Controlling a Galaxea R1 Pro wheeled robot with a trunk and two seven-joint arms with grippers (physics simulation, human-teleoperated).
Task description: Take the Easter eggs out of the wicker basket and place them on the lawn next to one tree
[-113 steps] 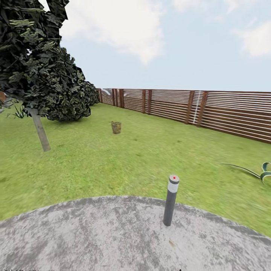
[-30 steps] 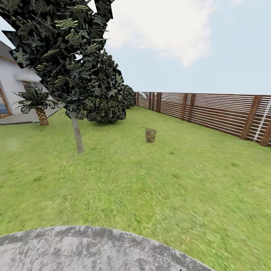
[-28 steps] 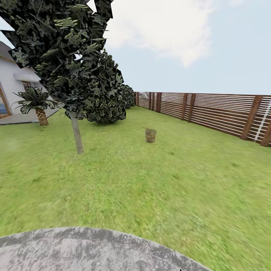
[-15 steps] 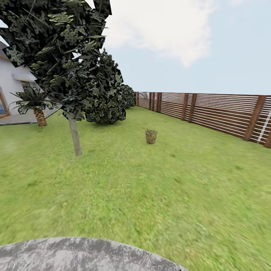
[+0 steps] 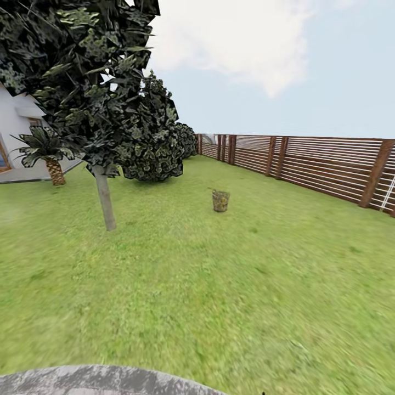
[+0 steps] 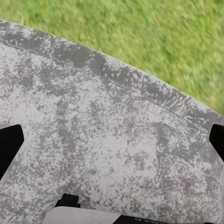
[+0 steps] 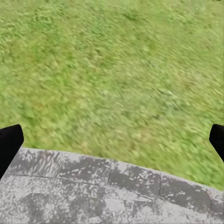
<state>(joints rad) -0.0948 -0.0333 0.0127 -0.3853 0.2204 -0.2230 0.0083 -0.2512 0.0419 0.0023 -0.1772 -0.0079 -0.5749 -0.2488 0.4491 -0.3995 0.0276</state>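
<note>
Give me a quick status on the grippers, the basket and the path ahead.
Both grippers open, empty, over paving edge. Wicker basket upright on lawn, far ahead. Tree left of basket. Grass between, no obstacle seen.

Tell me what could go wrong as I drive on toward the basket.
The wicker basket stands far off on the lawn; its contents can't be made out, so the eggs are unconfirmed. The tree trunk stands left of the straight path; veering left could clip it. Leaving the paved circle for grass might jolt the base.

Brown wicker basket [image 5: 220, 201] upright on lawn [image 5: 230, 285]; pale-trunked tree [image 5: 103, 203] left of it
</note>
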